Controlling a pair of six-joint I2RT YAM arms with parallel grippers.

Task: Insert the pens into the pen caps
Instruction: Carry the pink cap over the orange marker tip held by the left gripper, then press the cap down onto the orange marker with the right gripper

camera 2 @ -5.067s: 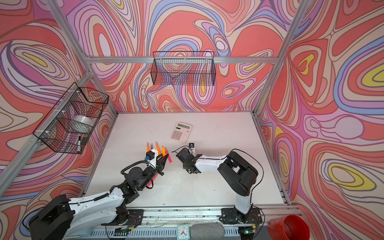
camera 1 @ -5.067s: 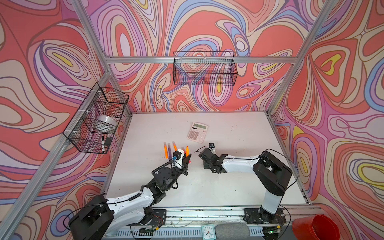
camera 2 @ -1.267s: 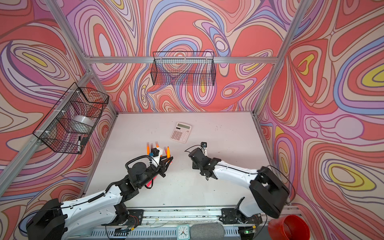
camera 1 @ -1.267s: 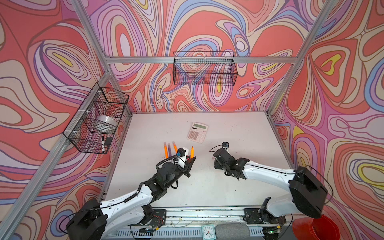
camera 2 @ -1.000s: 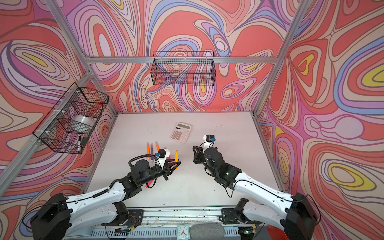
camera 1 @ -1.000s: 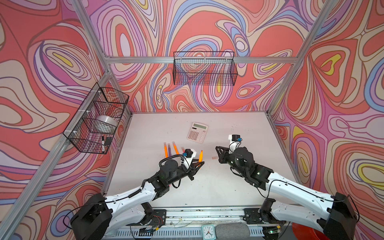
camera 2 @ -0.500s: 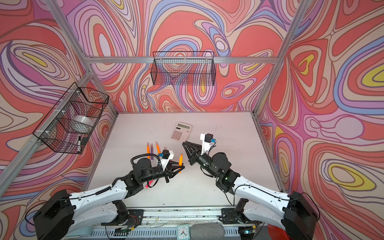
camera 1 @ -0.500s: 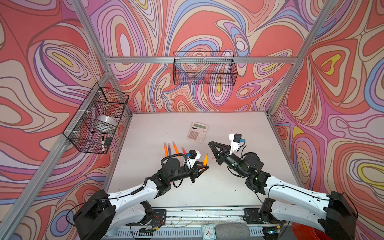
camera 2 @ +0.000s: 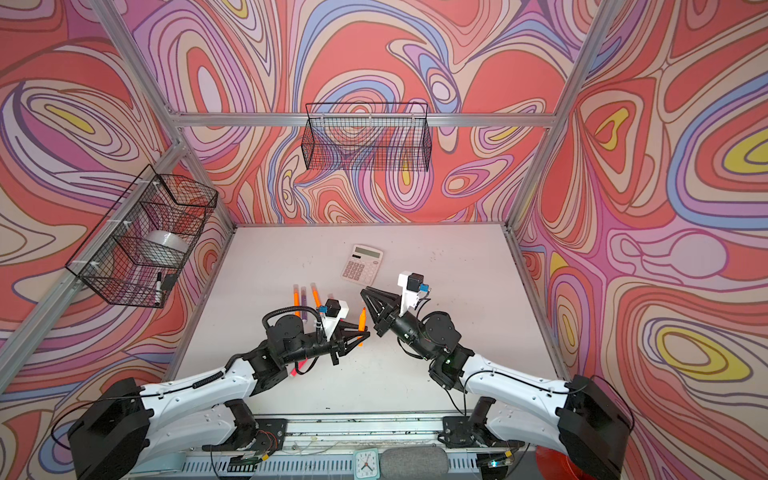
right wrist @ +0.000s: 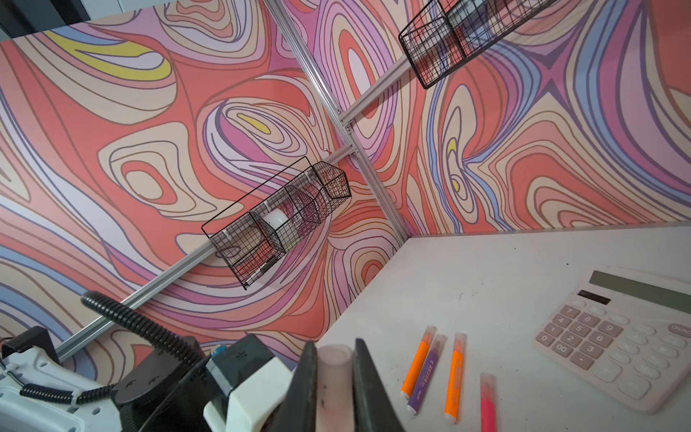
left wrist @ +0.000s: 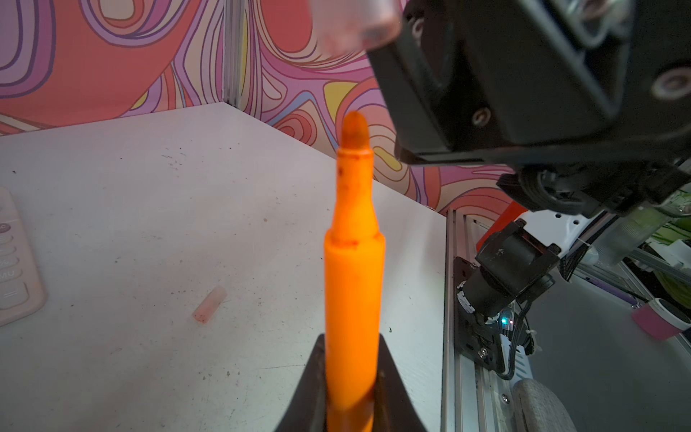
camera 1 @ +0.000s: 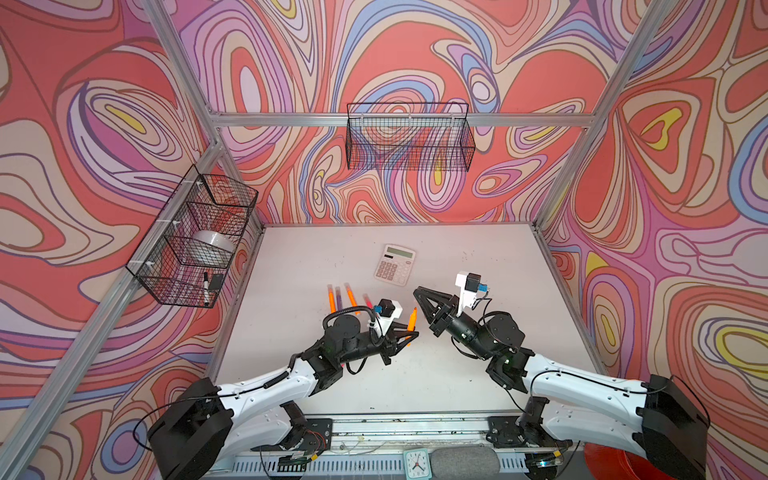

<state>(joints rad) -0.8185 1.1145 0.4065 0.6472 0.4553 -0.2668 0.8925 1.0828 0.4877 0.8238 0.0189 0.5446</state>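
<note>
Orange pen (left wrist: 353,262) clamped in raised left claw (left wrist: 350,349), facing right claw (right wrist: 335,347) pinching pen cap (right wrist: 334,377)

Calculator (camera 1: 395,264) on the table (camera 1: 478,257); side wire basket (camera 1: 183,286) holds perhaps a tape roll (camera 1: 210,245)

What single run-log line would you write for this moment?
left gripper: holds orange pen | right gripper: holds cap | step: cap not yet on pen

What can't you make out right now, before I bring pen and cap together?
- Pen cap in the right gripper: blurred and cut by the frame edge in the left wrist view; too small in both top views.
- Orange pen, rear end: hidden inside the left gripper, left wrist view.
- Pink-red pen: mostly covered by the left arm in both top views.
</note>
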